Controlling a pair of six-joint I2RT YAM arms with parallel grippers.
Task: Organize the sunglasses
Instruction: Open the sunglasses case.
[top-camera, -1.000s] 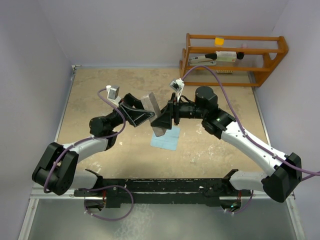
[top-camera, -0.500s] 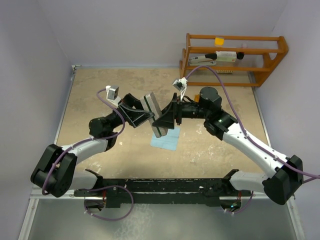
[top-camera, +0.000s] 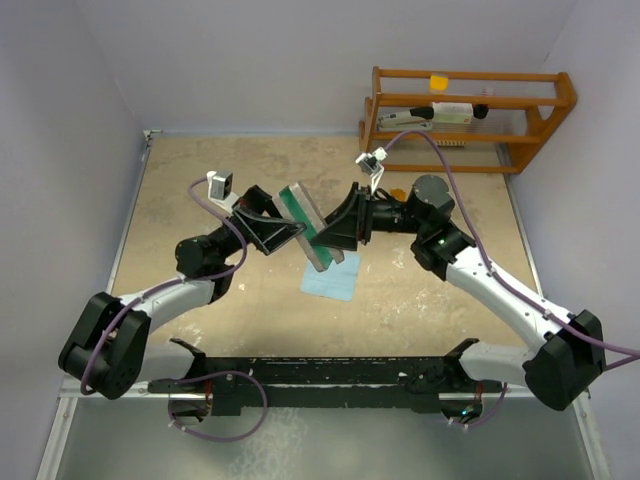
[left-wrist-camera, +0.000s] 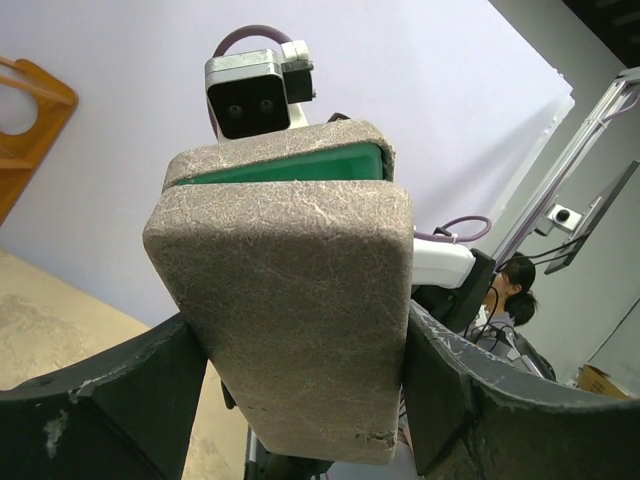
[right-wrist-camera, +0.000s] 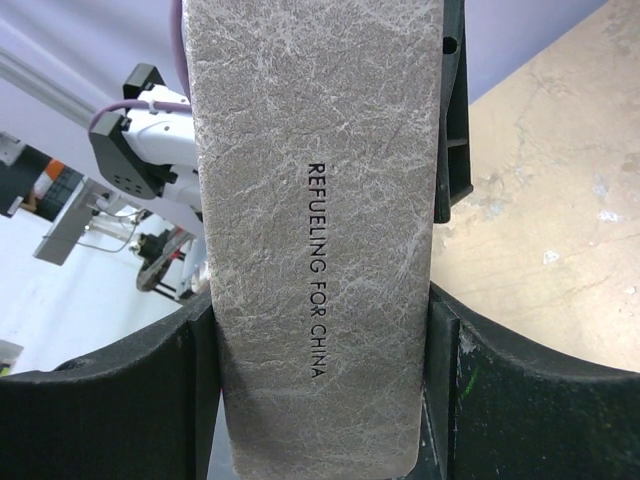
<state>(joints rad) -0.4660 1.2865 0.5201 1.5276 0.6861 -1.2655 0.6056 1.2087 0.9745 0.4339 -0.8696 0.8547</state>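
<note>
The grey case (top-camera: 318, 240) is held in the air above the table's middle, between both grippers. Its lid is partly open and the green lining (top-camera: 297, 203) shows along its upper edge. My left gripper (top-camera: 292, 232) is shut on one half of the case (left-wrist-camera: 290, 320), with green lining (left-wrist-camera: 290, 165) above it. My right gripper (top-camera: 335, 235) is shut on the other half (right-wrist-camera: 315, 200), which bears printed letters. The sunglasses show in part on the table behind my right arm. The light blue cloth (top-camera: 330, 283) lies flat on the table under the case.
A wooden rack (top-camera: 470, 115) with small items stands at the back right. The walls close in the table at left and back. The right wrist camera (left-wrist-camera: 255, 90) shows just beyond the case.
The case has swung open and its green lining now shows. My right gripper has drawn back to the right and my left wrist has shifted slightly left.
</note>
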